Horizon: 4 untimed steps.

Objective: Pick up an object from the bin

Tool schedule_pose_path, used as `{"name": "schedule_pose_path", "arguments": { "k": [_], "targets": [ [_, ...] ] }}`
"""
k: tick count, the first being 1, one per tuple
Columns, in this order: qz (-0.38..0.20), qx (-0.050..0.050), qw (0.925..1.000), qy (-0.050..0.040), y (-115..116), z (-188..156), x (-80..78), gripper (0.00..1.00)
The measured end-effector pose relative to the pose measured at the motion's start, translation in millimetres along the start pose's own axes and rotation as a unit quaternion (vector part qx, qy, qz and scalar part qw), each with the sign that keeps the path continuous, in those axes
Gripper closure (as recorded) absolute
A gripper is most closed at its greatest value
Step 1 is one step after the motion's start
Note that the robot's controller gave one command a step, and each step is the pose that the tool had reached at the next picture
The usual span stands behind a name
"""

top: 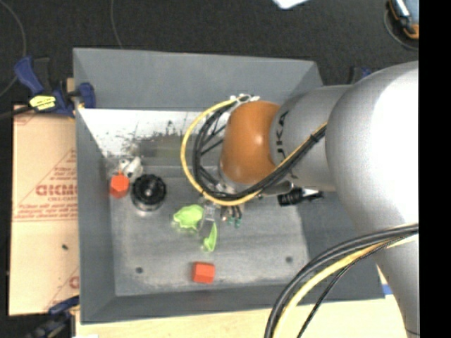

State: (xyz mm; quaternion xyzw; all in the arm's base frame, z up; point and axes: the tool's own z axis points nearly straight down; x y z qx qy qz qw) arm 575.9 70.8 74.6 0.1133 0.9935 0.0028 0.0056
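Your gripper [223,217] sat low over the middle of the bin [197,83], tucked under the arm's orange wrist cover, so you could not tell whether it was spread or closed, or whether it held anything. Just to its left lay a crumpled lime-green thing [188,217], with a second green scrap [210,240] on its near side. I judge that placement put the green thing as the likeliest pick. Further left stood a black round cap [149,191], an orange block [119,185] and a small white piece [130,165]. A red-orange cube [204,273] lay alone by the near wall, well apart
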Motion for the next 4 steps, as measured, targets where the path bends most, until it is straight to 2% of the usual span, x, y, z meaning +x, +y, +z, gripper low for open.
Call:
{"name": "schedule_pose_path", "arguments": {
  "k": [2, 4],
  "targets": [
    [0.000, 0.000, 1.0000, -0.0003, 0, -1, -0.2, 1.00],
    [0.000, 0.000, 1.0000, 0.0008, 0, -22, 0.7, 1.00]
  ]
}}
